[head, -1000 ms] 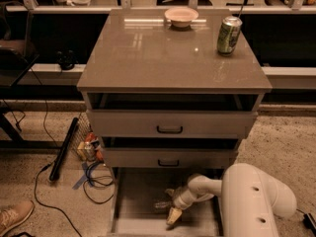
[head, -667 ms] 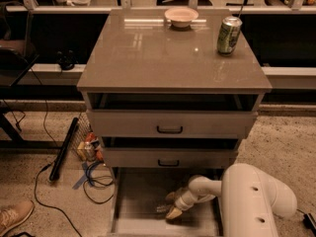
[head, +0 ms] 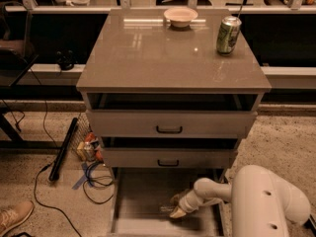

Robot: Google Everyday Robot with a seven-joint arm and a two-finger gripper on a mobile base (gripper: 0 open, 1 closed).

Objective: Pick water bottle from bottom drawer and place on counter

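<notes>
Three drawers, the bottom drawer (head: 133,201) pulled out furthest, with bare floor on its left side. One bottle (head: 164,209) shows as a faint clear shape on the drawer floor just left of the tool (head: 176,212); cannot tell its long axis. The tool sits low inside the drawer, right of centre; cannot tell its grip state. On the tabletop (head: 148,58): one bowl (head: 180,17) at the back, one can (head: 228,34) near the right edge.

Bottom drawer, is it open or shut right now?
Open. The bottom drawer is pulled out well past the two handled drawers above, its tray floor showing, and the gripper is down inside it.
</notes>
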